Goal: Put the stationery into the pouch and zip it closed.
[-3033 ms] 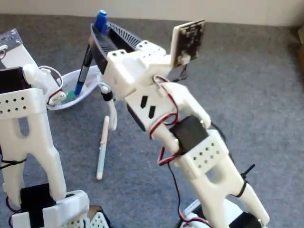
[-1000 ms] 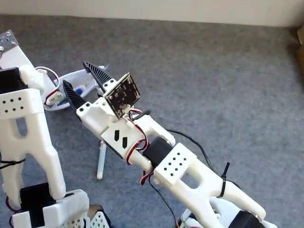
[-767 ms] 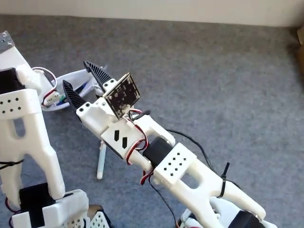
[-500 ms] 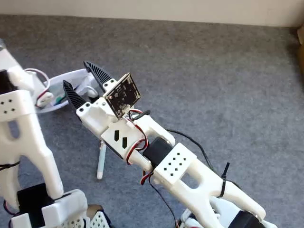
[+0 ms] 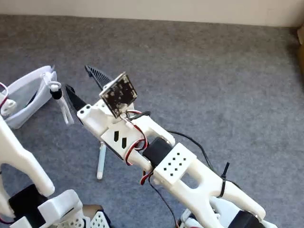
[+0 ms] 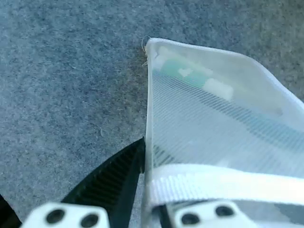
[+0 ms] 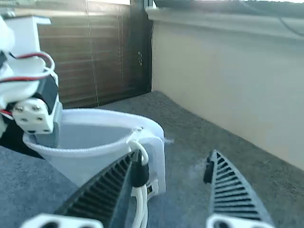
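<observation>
Pouch sits clenched in left pincer, bits inside (zip undone); one pen lies out on carpet, right pincer spread empty.

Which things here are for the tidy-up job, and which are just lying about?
For the job:
pouch, held by the left gripper
white pen on the carpet
right gripper, open

Just there:
grey carpet
wall
blinds
</observation>
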Available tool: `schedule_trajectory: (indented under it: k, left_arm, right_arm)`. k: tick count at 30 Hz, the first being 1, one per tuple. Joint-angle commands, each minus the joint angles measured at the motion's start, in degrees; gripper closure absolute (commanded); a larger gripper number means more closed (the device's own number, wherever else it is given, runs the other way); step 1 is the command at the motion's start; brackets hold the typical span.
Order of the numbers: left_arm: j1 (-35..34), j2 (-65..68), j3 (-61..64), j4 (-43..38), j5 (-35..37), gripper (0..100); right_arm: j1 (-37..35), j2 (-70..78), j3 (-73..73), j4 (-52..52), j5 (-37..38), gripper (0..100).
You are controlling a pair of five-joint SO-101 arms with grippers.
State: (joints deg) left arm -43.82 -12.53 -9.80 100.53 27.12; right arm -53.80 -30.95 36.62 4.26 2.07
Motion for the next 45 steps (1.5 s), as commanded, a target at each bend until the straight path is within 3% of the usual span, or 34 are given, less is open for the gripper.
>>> schedule_trajectory:
  k: [1, 7, 15, 24, 33, 45]
  left_arm:
    - [-2.9, -0.7, -2.9, 0.4, 0.6, 99]
    - [-2.8, -0.7, -2.9, 0.4, 0.6, 99]
    - [-2.4, -0.7, -2.9, 0.4, 0.6, 99]
    - [-2.4, -0.6, -2.9, 0.3, 0.6, 99]
    - [-2.4, -0.2, -2.9, 0.1, 0.6, 99]
    - [-2.3, -0.1, -2.9, 0.1, 0.6, 99]
  right_arm:
    - [0.0, -0.4, -3.2, 5.1, 0.0, 79.3]
    - [0.0, -0.3, -3.6, 15.6, -0.5, 79.3]
    - [0.0, 10.8, -10.2, 24.9, -10.0, 79.3]
    - [3.1, 36.3, -41.8, 47.3, -22.7, 79.3]
    - [5.1, 58.9, -71.0, 63.3, -35.3, 79.3]
    - [6.9, 83.2, -96.9, 76.9, -39.0, 79.3]
